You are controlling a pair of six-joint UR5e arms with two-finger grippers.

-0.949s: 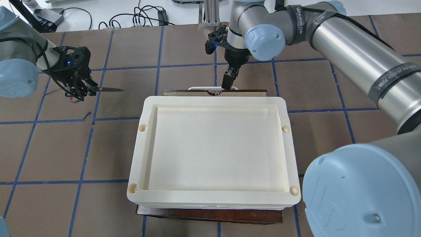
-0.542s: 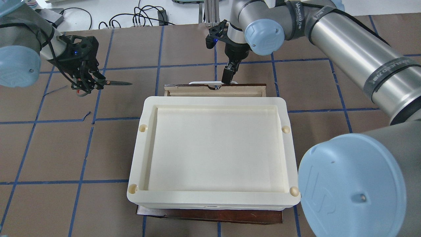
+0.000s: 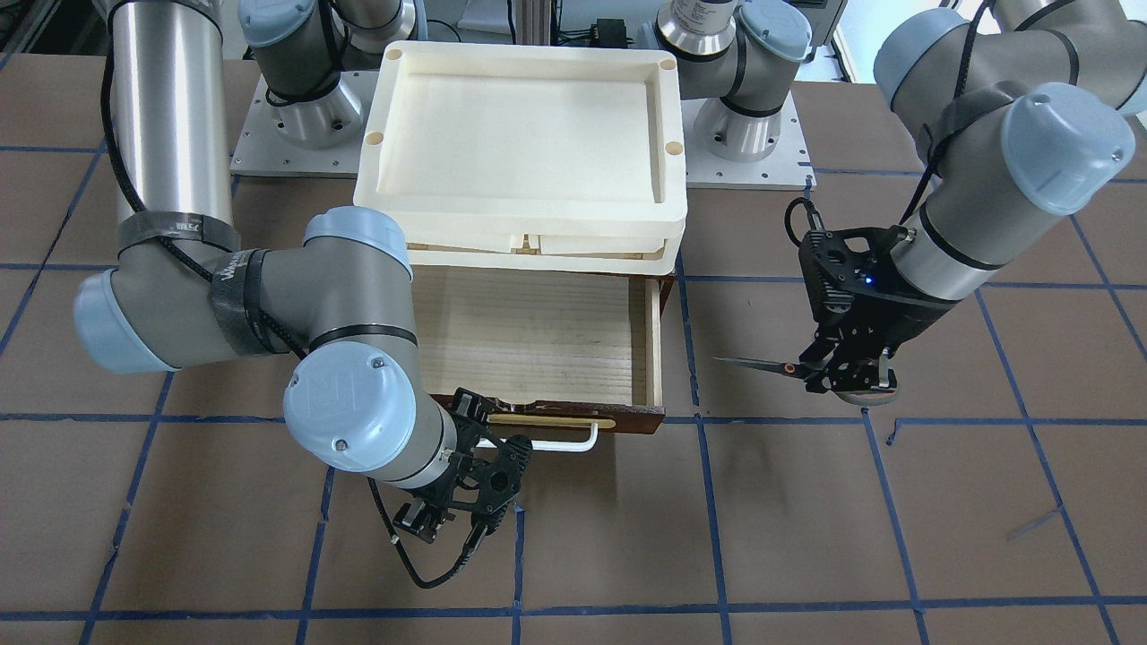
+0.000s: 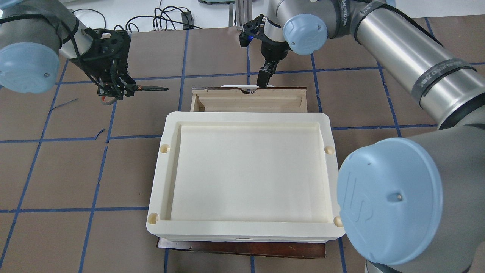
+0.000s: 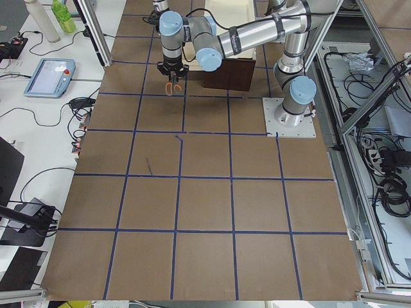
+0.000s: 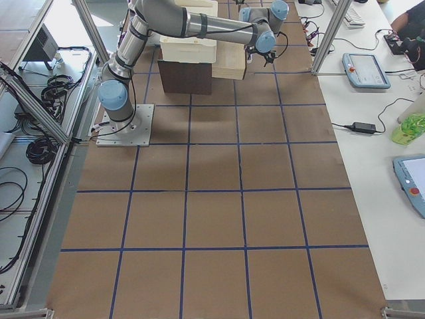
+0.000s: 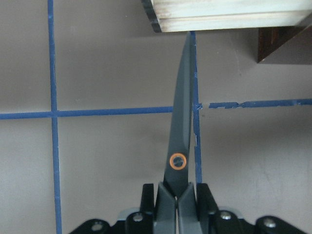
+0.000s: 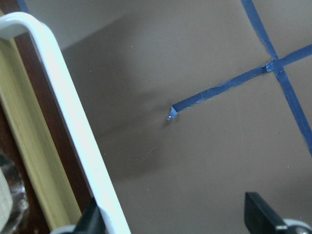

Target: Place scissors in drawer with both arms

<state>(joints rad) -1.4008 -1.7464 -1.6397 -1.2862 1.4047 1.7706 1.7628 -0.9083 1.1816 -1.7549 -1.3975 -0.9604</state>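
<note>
My left gripper is shut on the scissors at the handle end and holds them above the table, left of the drawer. The dark blades point at the drawer. In the left wrist view the blades point at the drawer's corner. The drawer is pulled out partway, and its pale wood interior is bare. My right gripper is open at the white bar handle. One finger sits behind the handle, the other stands well apart from it.
Stacked cream plastic trays sit on the dark wooden cabinet above the drawer and cover its rear part. The brown table has blue tape grid lines. Cables lie beyond the far edge.
The right gripper has pulled the drawer further out, away from the robot. The left gripper has carried the scissors farther from the robot and rightward, closer to the drawer.
</note>
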